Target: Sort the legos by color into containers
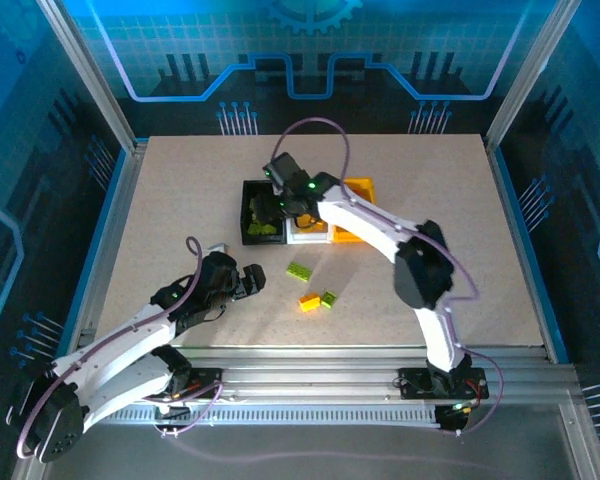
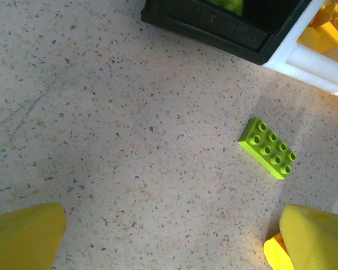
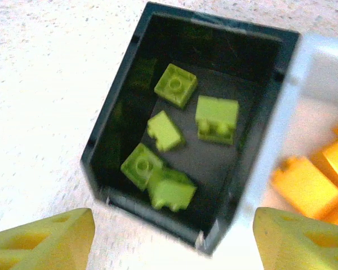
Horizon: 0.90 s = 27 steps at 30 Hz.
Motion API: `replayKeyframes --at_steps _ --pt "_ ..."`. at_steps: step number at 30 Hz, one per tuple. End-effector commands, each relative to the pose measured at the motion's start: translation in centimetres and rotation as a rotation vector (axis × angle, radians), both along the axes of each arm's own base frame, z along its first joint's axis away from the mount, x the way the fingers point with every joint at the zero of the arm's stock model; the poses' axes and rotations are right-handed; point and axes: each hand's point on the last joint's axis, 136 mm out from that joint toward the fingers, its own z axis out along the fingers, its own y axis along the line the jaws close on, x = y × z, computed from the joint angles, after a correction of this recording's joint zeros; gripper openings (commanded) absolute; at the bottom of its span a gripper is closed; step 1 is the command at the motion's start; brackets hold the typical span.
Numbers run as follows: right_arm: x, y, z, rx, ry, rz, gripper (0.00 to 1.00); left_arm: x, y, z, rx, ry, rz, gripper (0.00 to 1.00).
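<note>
Three containers stand side by side at mid-table: a black bin, a white bin and a yellow bin. My right gripper hovers over the black bin, open and holding nothing. Several lime green legos lie inside it. Yellow-orange legos lie in the white bin. Nearer the arms, my left gripper stands wide open low over bare table. A green two-by-four lego lies ahead of it to the right. A yellow lego lies by its right finger.
Three loose bricks lie on the table in front of the bins: the green one, a yellow one and a small green one. Blue enclosure walls ring the table. A metal rail runs along the near edge.
</note>
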Motion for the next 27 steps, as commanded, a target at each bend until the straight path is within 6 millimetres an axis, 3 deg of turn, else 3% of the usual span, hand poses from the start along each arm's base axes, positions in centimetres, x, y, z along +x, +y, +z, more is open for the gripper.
replayKeyframes --at_steps 1,8,12,17,27 --pt "-4.4 -3.0 0.1 -0.017 0.016 -0.026 0.77 -0.1 -0.4 0.6 -0.024 -0.005 -0.012 0.99" --pt "-12.9 -12.8 -6.1 -0.161 0.147 -0.117 0.77 0.2 -0.8 0.0 -0.013 0.022 -0.025 0.99" --pt "-16.1 -15.9 -8.3 -0.219 0.190 -0.108 0.77 0.4 -1.1 -0.3 -0.021 0.030 -0.025 0.99" --pt "-17.3 -15.1 -10.6 -0.258 0.212 -0.004 0.78 0.6 -1.3 -0.5 -0.022 0.039 -0.025 0.99" --pt "-16.6 -12.3 -14.0 -0.311 0.227 0.118 0.77 0.5 -1.2 -1.2 -0.003 0.069 -0.020 0.99"
